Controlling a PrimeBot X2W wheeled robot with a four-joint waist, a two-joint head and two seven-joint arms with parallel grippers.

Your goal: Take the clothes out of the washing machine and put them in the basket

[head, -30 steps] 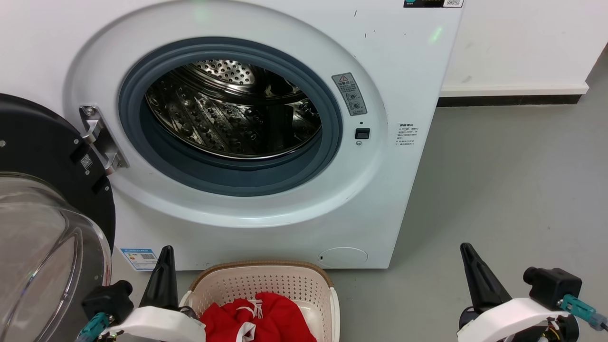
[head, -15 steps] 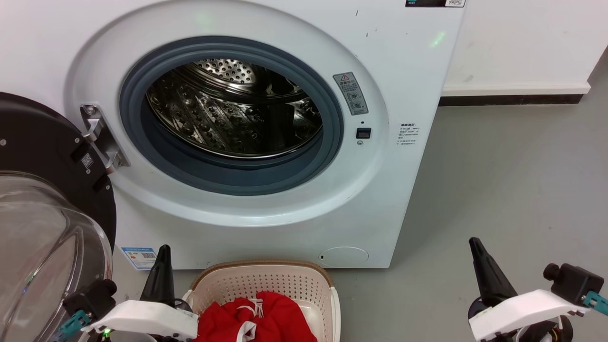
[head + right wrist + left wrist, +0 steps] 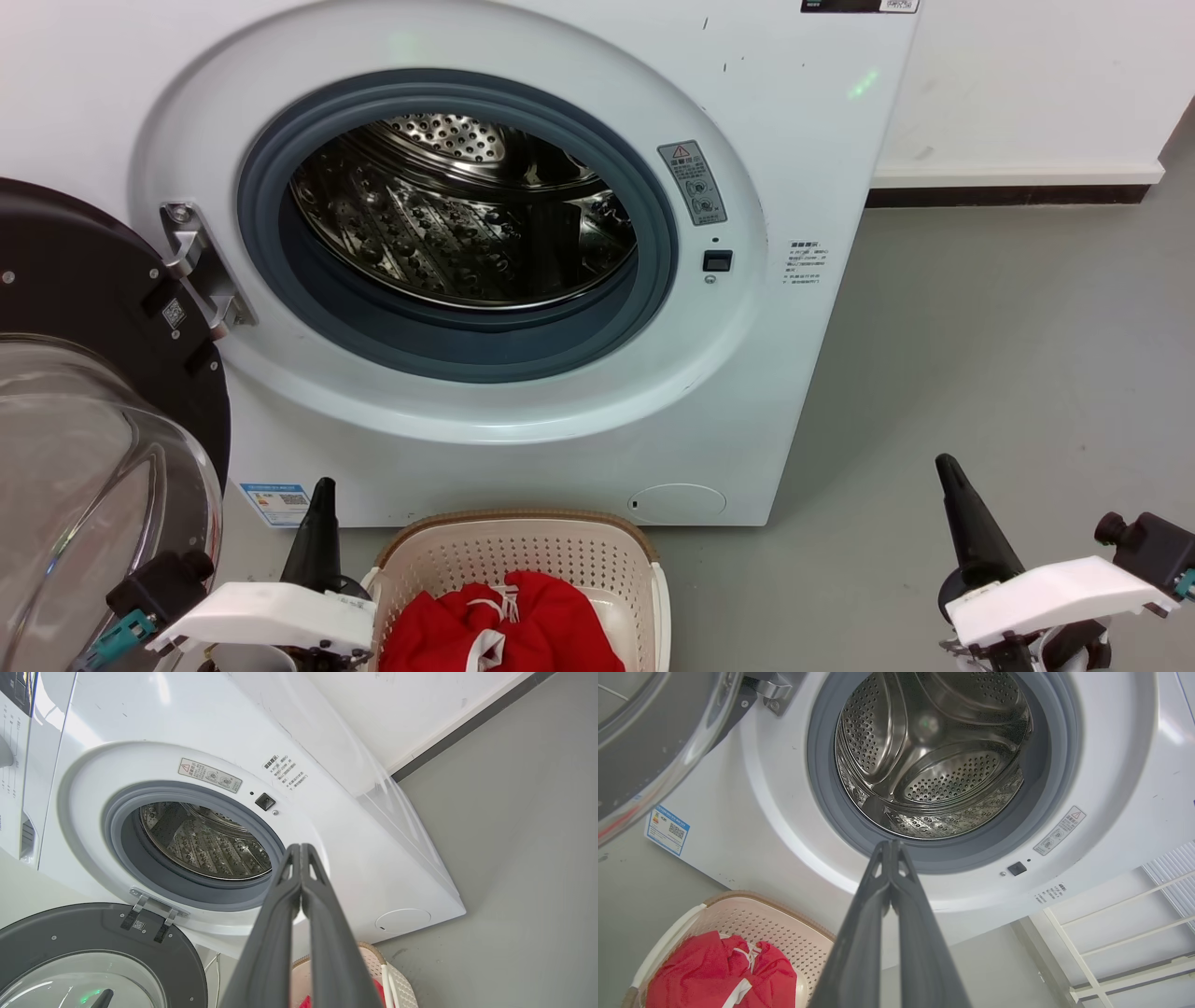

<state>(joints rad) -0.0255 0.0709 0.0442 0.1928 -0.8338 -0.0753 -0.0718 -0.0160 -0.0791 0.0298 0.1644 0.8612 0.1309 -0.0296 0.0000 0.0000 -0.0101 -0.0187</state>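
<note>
The white washing machine [image 3: 523, 56] [image 3: 752, 826] [image 3: 327, 756] stands ahead, its black-framed glass door [image 3: 84, 373] swung open to the left. Its steel drum [image 3: 467, 215] [image 3: 934, 751] holds no fabric that I can see. Red clothes [image 3: 523, 625] [image 3: 714, 975] with white drawstrings lie in the cream basket [image 3: 523, 551] [image 3: 784, 924] on the floor below the porthole. My left gripper [image 3: 322, 490] [image 3: 891, 845] is shut and empty, just left of the basket. At the lower right my right gripper [image 3: 948, 467] [image 3: 300, 849] is shut and empty over the floor.
Grey floor [image 3: 1008, 355] spreads to the right of the washer up to a white wall with a dark skirting strip [image 3: 1008, 196]. A white wire rack [image 3: 1134, 924] shows at the right in the left wrist view.
Both grippers have turned and edged outward: the left gripper slightly left, the right gripper further right. The clothes lie still in the basket.
</note>
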